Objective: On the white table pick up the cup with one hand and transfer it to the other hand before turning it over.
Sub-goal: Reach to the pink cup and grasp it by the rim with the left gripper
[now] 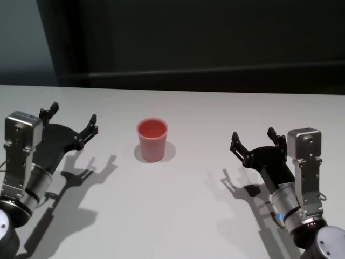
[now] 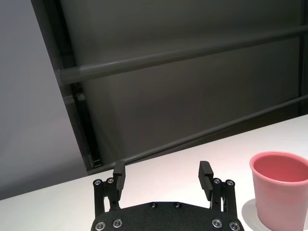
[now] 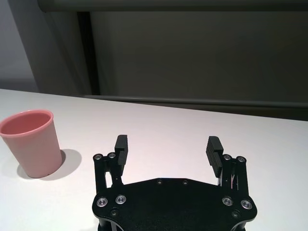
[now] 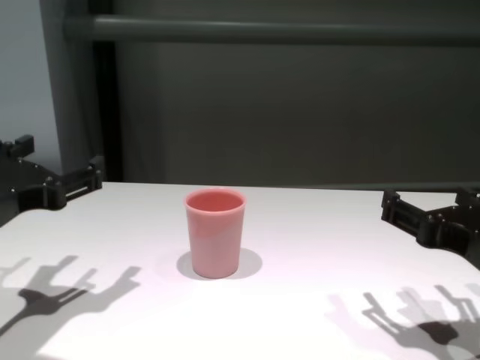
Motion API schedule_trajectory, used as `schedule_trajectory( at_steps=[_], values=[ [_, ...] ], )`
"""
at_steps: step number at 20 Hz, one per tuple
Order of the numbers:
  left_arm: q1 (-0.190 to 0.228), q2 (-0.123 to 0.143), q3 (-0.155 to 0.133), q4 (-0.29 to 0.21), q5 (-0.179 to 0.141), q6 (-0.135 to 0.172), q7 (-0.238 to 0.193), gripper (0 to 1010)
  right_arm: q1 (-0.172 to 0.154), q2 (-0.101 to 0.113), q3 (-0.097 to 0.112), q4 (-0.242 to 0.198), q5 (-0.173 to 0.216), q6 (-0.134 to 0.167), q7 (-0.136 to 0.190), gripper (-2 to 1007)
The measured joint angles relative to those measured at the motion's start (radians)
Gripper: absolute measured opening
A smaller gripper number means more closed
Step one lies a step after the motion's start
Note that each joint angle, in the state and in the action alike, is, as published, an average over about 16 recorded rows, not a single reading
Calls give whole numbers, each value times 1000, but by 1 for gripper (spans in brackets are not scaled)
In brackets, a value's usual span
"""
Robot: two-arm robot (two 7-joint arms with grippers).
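So I keep the left gripper (image 1: 73,123) near the left edge and the right gripper (image 1: 253,141) near the right edge, both wide and empty, because the cup (image 1: 152,139) stands upright between them, mid-way on the white table (image 1: 178,216), open to either.

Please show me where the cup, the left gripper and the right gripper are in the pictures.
the cup (image 1: 151,141): head view, on its pink side wall, below the rim.
the left gripper (image 1: 73,122): head view, midway between its open fingertips.
the right gripper (image 1: 254,140): head view, midway between its open fingertips.
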Motion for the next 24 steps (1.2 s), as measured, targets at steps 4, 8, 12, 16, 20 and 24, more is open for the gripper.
schedule_trajectory(
  at_steps=[4, 8, 12, 16, 20, 24],
  values=[
    [-13, 42, -3, -11, 43, -11, -36, 1001, 0, 0, 0, 0, 0, 0, 0, 1002],
    [-31, 87, 2, -30, 97, -16, -74, 1001, 0, 0, 0, 0, 0, 0, 0, 1002],
    [-57, 133, 18, -46, 152, -18, -119, 1001, 0, 0, 0, 0, 0, 0, 0, 1002],
    [-93, 179, 49, -58, 208, -20, -168, 1001, 0, 0, 0, 0, 0, 0, 0, 1002],
    [-138, 220, 90, -61, 261, -23, -214, 1001, 0, 0, 0, 0, 0, 0, 0, 1002],
    [-192, 256, 139, -54, 310, -32, -257, 1001, 0, 0, 0, 0, 0, 0, 0, 1002]
  ],
)
